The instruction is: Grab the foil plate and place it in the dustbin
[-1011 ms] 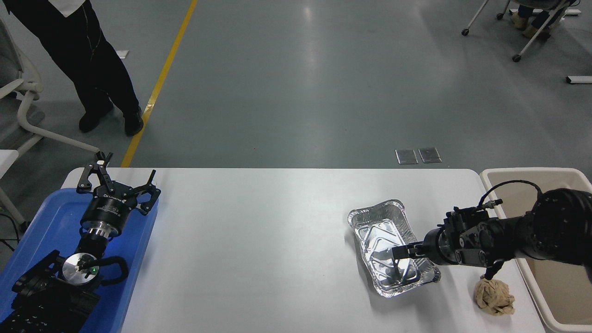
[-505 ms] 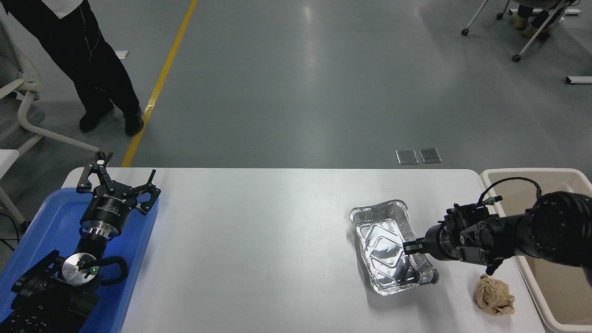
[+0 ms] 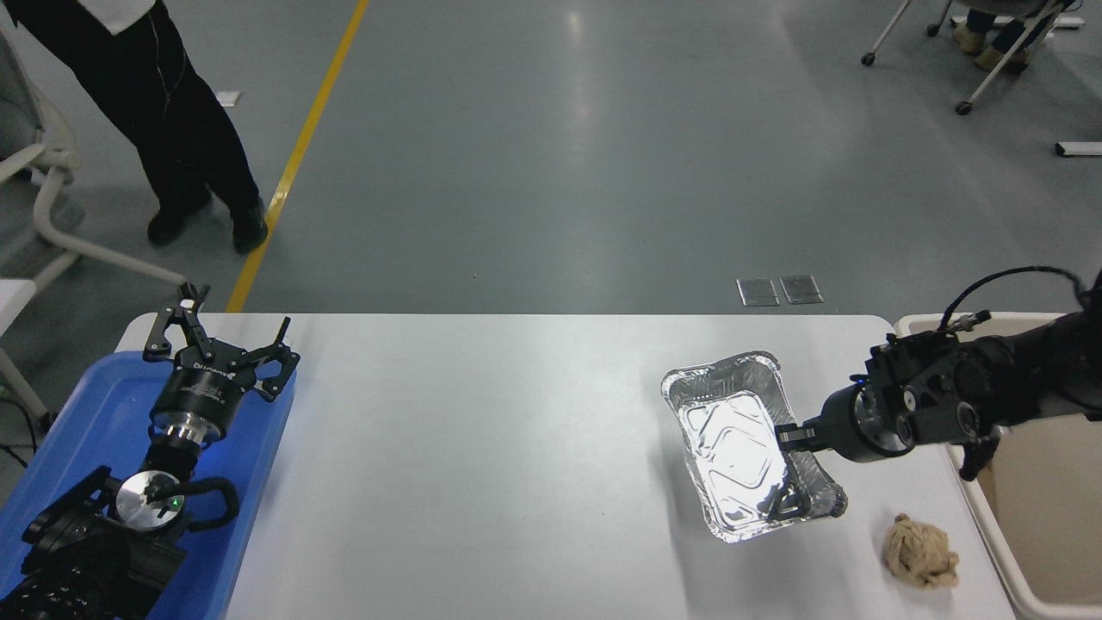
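Currently, the foil plate is held at the right of the frame, tilted and seemingly raised off the table, its right rim pinched by the right gripper. The rim is gripped so the plate can be carried to the dustbin at the far right. A paper ball lies below. The left gripper, fingers spread, is parked over the blue tray, lower left.

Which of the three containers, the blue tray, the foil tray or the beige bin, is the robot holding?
The foil tray: the right gripper is clamped on its right rim. The others aren't gripped.
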Robot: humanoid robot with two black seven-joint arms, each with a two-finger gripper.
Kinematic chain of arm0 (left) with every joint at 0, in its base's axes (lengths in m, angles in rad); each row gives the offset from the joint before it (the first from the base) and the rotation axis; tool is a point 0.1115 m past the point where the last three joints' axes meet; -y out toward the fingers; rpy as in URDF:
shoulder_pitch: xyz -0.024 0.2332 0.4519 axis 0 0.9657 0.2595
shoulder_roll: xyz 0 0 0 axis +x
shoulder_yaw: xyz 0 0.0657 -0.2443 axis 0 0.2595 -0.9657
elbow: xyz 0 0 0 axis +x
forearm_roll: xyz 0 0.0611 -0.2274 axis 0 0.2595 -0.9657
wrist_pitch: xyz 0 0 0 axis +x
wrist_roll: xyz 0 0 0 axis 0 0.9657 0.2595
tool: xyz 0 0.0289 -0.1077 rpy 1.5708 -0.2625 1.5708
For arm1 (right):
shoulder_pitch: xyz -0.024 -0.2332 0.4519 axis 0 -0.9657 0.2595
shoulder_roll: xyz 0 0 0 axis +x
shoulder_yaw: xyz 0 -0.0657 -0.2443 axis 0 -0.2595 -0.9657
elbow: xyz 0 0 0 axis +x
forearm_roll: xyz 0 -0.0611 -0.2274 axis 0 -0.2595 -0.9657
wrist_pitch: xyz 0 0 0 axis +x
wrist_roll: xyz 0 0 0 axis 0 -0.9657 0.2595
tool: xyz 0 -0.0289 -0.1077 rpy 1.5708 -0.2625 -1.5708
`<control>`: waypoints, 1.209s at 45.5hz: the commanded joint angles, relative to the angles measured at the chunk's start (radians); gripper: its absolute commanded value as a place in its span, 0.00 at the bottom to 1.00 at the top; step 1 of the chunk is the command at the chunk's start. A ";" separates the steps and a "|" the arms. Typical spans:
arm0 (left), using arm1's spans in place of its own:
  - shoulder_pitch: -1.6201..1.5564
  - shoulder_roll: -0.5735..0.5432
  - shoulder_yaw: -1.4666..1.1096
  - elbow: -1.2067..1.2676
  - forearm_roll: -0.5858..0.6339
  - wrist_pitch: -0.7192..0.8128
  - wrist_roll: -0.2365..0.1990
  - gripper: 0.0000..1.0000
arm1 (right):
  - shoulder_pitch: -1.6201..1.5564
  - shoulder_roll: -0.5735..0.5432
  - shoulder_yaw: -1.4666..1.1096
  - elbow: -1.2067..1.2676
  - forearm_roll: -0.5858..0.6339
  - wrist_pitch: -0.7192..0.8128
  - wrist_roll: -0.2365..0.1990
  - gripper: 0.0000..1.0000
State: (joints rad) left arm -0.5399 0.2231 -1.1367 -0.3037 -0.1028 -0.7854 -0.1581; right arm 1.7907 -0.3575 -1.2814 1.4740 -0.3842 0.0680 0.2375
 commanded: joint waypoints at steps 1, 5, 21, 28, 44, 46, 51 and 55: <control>0.000 0.001 0.000 0.000 -0.002 0.000 -0.001 0.99 | 0.355 -0.147 -0.061 0.271 -0.044 0.125 0.017 0.00; 0.000 0.001 0.000 0.002 -0.002 0.000 -0.001 0.99 | 0.456 -0.189 -0.062 0.271 -0.041 0.197 0.019 0.00; 0.002 0.001 -0.002 0.002 -0.002 0.000 -0.005 0.99 | 0.834 -0.348 -0.027 0.271 -0.041 0.631 0.019 0.00; 0.002 0.001 -0.002 0.002 -0.002 0.000 -0.005 0.99 | 0.895 -0.356 -0.030 0.271 -0.039 0.690 0.019 0.00; 0.002 0.001 -0.002 0.002 -0.002 0.000 -0.005 0.99 | 0.715 -0.321 -0.027 0.256 -0.047 0.573 0.008 0.00; 0.002 0.001 -0.002 0.001 -0.002 0.000 -0.005 0.99 | 0.627 -0.310 -0.029 0.218 -0.048 0.501 0.008 0.00; 0.002 0.001 -0.002 0.002 -0.002 0.000 -0.005 0.99 | 0.451 -0.290 -0.026 0.128 -0.036 0.386 0.008 0.00; 0.002 0.001 -0.002 0.002 -0.002 0.000 -0.005 0.99 | 0.314 -0.287 -0.015 0.046 -0.035 0.322 0.009 0.00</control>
State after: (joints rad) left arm -0.5384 0.2238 -1.1382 -0.3023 -0.1045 -0.7854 -0.1627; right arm 2.4065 -0.6670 -1.3092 1.6686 -0.4254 0.5652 0.2471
